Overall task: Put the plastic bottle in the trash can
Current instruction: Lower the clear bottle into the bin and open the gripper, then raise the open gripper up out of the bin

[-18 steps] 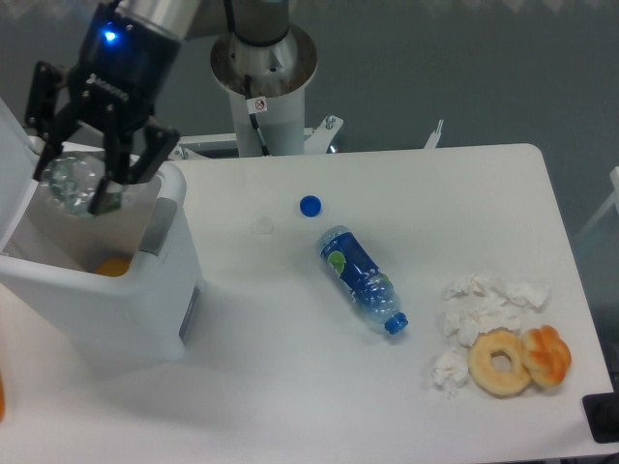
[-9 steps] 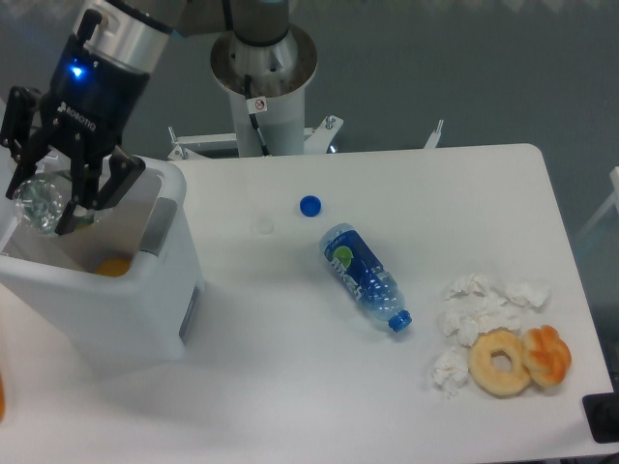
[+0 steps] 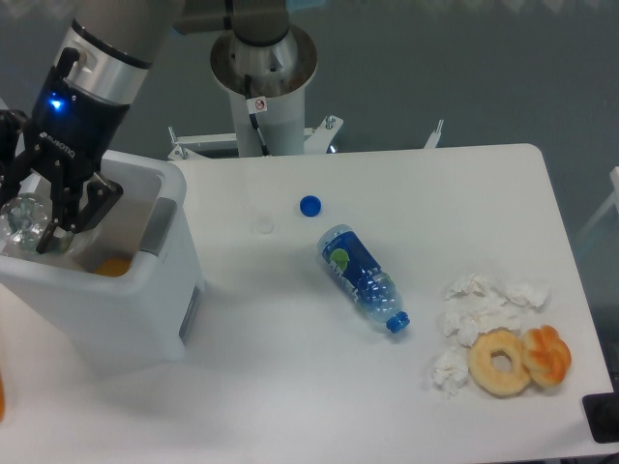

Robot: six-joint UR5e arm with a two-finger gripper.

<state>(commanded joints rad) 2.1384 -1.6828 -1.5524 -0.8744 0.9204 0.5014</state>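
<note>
The gripper (image 3: 37,208) pinches the plastic bottle (image 3: 23,218) between its fingers over the far left side of the trash can (image 3: 145,290), so it should let go only when the bottle is well inside the rim.

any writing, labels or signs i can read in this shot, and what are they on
Gripper: white lettering on its black body, too blurred to read.
Robot base column: a small red prohibition-style sign sticker, its symbol too small to make out.
Blue-labelled bottle lying on the table: a green and white logo on the label, no words legible.
Plastic bottle in the gripper: no readable text visible.
Nothing can be quoted as readable words.
</note>
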